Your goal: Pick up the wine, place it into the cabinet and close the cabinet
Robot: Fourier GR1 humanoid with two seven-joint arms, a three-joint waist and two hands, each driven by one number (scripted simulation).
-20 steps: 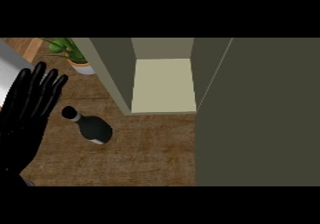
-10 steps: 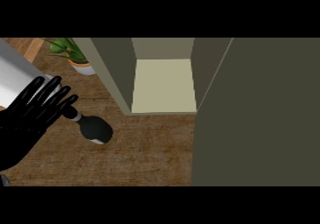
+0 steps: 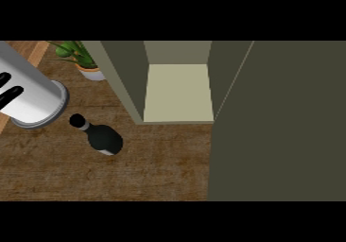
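The wine bottle (image 3: 104,138) is dark with a black cap and stands upright on the wooden counter (image 3: 155,175), left of the cabinet. The cabinet (image 3: 178,92) is open, showing a pale bare shelf. Its door (image 3: 281,123) hangs open as a large olive panel on the right. A white cylindrical object stands at the upper left, its grey-rimmed base just up and left of the bottle's cap. Only straight black fingers of my left hand (image 3: 8,96) show at the left edge, apart from the bottle. My right hand does not show.
A potted green plant (image 3: 82,59) stands at the back left beside the cabinet's side wall (image 3: 123,80). The counter's edge runs along the far left.
My left hand has swung up and left, from beside the bottle to the frame's edge, and the white cylindrical object behind it now shows in its place. The bottle has stayed put.
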